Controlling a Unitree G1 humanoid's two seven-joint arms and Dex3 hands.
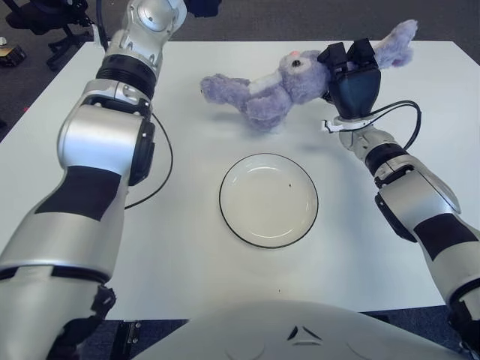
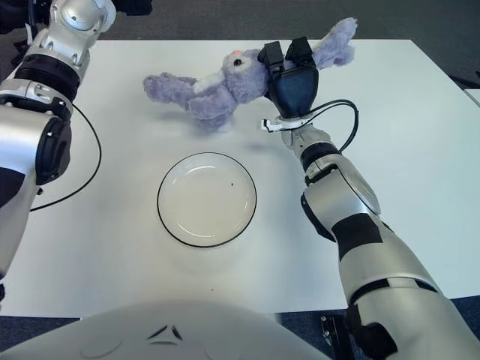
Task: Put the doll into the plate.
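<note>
Purple plush doll (image 1: pixel 281 82), held aloft by its ears, body trailing to the left of the right hand (image 1: pixel 349 71), whose dark fingers (image 1: pixel 332 55) are clamped around it. The white plate (image 1: pixel 268 199) with dark rim lies on the white table (image 1: pixel 195 247), nearer the robot than the hand. Left hand: cut off at the top edge; finger state cannot be told.

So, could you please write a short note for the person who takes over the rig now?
Right hand: shut on the purple doll, holding it by the ears at the far side of the table, beyond the plate.
Left hand: out of view; its arm reaches past the table's far left edge.
Plate: at table centre, nothing in it.
Done: doll grasped.
Left: bring the doll over the plate, lower it in, release.
</note>
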